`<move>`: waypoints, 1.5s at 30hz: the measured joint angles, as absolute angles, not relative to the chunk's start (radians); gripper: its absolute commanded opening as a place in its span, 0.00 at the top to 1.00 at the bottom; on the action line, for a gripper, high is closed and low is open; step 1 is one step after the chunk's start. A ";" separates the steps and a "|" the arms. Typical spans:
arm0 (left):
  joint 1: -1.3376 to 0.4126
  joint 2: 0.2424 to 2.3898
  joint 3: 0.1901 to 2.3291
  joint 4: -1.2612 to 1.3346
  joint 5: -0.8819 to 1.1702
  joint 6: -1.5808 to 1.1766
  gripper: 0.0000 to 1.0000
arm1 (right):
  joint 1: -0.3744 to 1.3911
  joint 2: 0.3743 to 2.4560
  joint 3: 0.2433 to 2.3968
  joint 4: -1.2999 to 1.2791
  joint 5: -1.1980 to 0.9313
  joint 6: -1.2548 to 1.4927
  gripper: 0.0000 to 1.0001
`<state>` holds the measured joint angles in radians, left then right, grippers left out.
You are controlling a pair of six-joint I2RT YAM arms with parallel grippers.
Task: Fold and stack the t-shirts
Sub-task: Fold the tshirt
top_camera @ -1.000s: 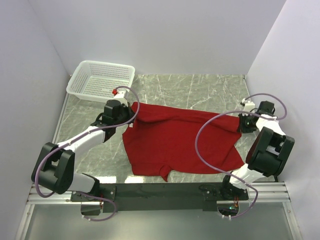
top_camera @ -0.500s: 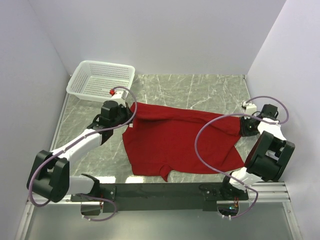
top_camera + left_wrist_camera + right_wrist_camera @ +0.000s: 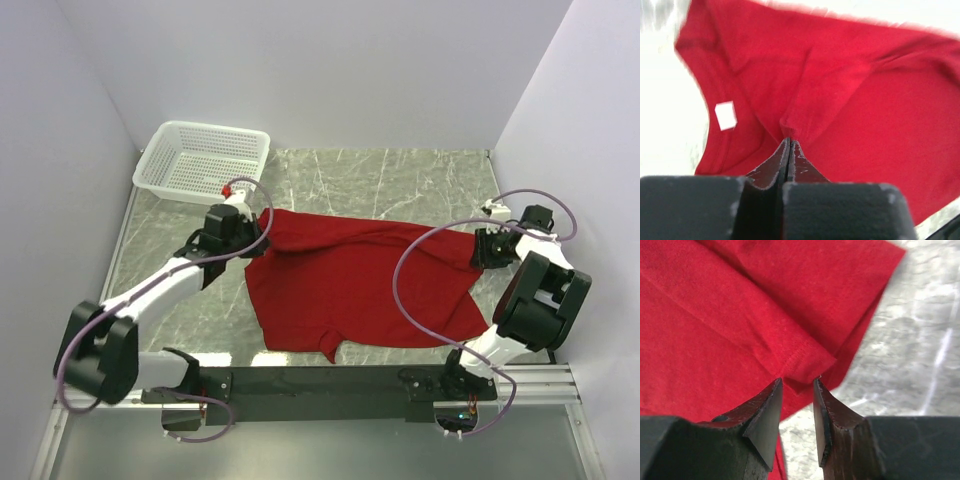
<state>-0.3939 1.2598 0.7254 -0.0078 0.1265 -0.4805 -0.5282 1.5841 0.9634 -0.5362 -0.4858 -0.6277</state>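
Barely begun: t-shirt (image 3: 340, 285) lies spread, nothing stacked.
Left claw (image 3: 789, 141) pinches it; right claw (image 3: 797, 385) narrowly open, cloth just ahead.

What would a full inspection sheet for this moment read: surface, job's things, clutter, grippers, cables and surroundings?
Surface: grey marbled table, bare beyond the cloth.
Job's things: one deep-red t-shirt, spread out and rumpled, not yet folded; white neck label showing.
Clutter: white mesh basket at the far left corner, apart from the t-shirt.
Grippers: left gripper, jaws shut on the t-shirt beside the collar; right gripper, jaws apart at the bottom hem, not clamping.
Cables: purple cables loop from both arms; the right one arcs over the t-shirt.
Surroundings: plain pale walls on three sides; black rail at the near edge.
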 measured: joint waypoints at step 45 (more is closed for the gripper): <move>-0.358 1.340 0.739 -0.067 0.086 -0.538 0.51 | -0.489 1.647 1.063 -0.590 -0.379 -0.428 1.00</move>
<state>-0.3584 1.3399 0.7395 -0.0673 0.0860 -0.5381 -0.4892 1.6466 1.0630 -0.5900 -0.3790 -0.4278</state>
